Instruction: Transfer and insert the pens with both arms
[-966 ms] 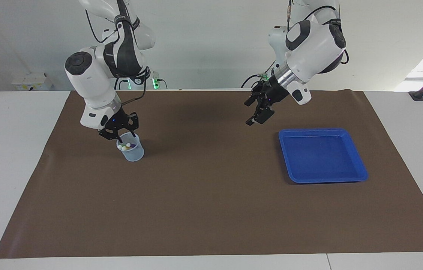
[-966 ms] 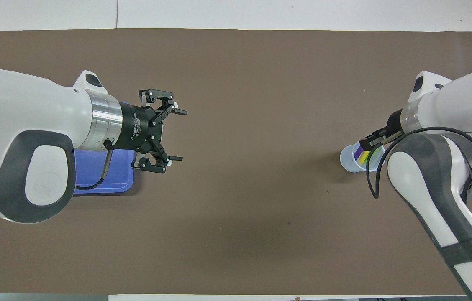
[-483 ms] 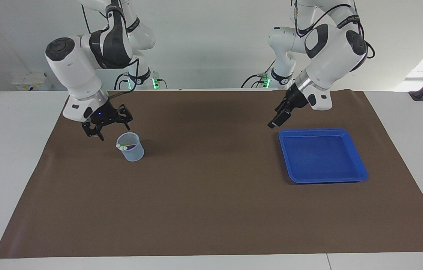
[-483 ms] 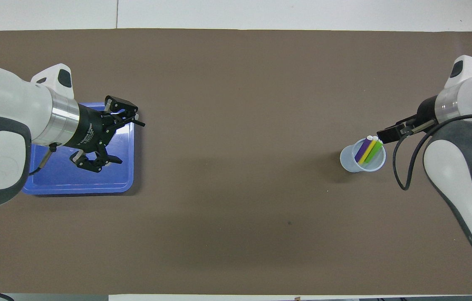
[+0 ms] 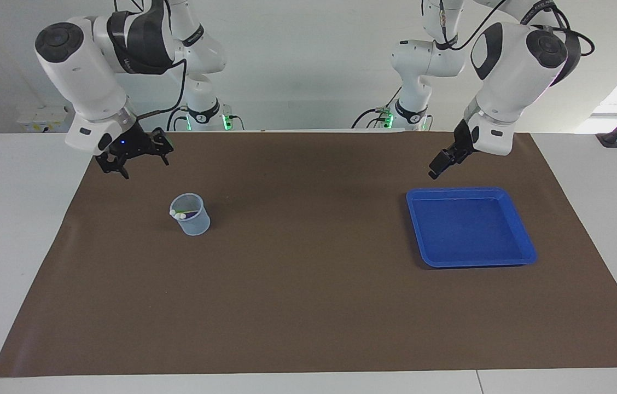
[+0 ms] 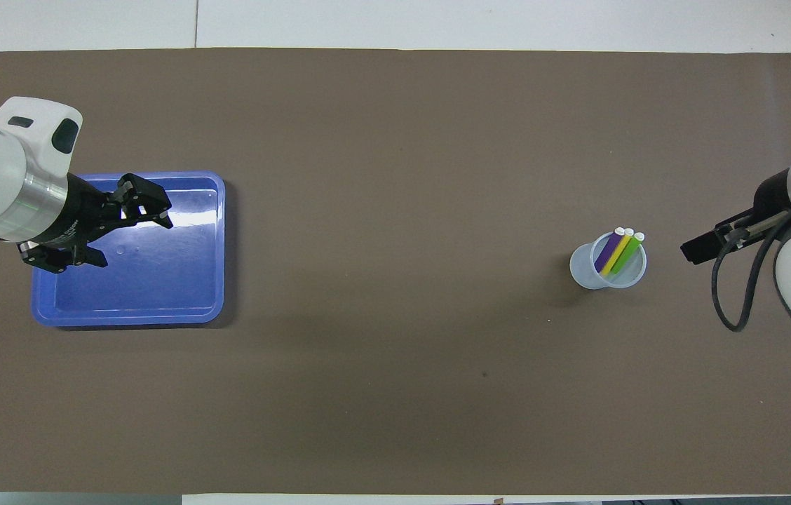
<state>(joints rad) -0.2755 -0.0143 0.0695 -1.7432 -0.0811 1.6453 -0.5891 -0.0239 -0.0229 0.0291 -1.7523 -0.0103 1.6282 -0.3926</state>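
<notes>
The pens (image 6: 618,251), purple, yellow and green with pale caps, lean together inside the clear cup (image 5: 190,214), which stands on the brown mat (image 5: 308,306) toward the right arm's end of the bench. We judge the inserting done: the blue tray (image 5: 527,249) holds nothing. We see the right gripper (image 5: 134,157) over the mat's edge and the left gripper (image 6: 97,235) over the tray, jaws wide, nothing held
</notes>
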